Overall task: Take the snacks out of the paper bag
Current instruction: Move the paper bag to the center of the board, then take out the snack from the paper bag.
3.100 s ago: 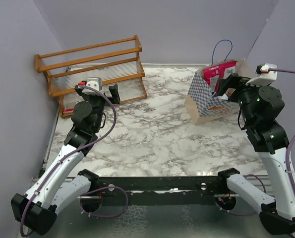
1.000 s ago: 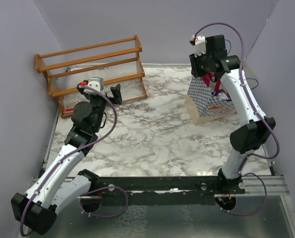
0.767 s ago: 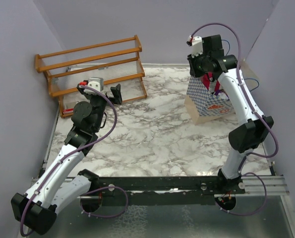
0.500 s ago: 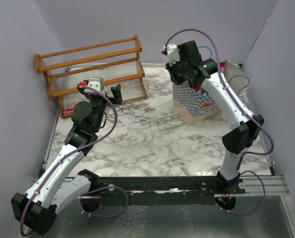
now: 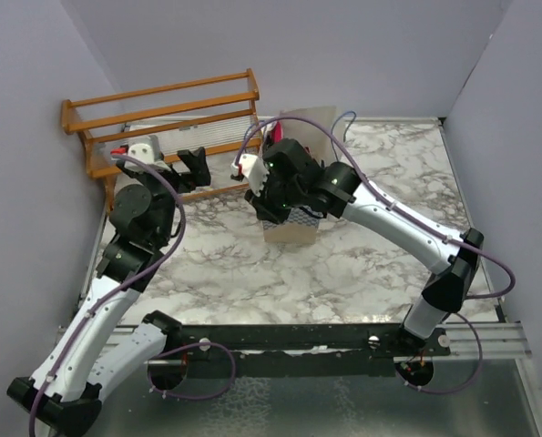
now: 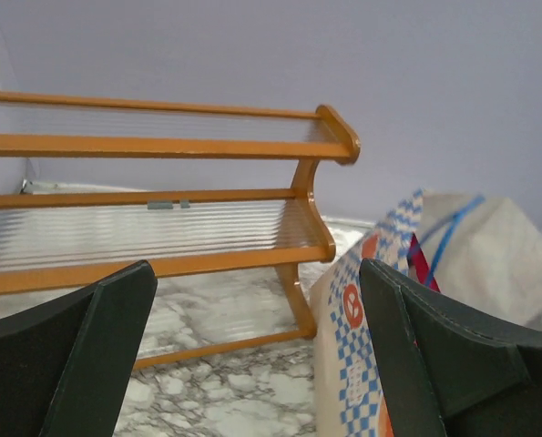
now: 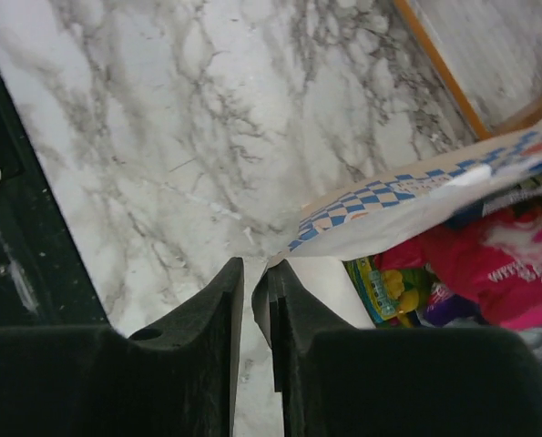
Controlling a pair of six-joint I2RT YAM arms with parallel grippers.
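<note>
Right wrist view: right tool (image 7: 257, 300) pinches the one paper bag (image 7: 416, 205), one pink packet (image 7: 489, 264) inside; left tool (image 6: 254, 273) gapes.

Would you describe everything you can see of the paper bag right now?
The paper bag is cream-white with blue-and-white checkered narrow sides and thin blue cord handles. It stands open on the marble table, next to the wooden rack. The right gripper pinches its rim; a pink packet and a yellow-green packet show inside.

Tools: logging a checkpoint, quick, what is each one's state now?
Left tool: open, empty.
Right tool: shut on the paper bag rim.
</note>
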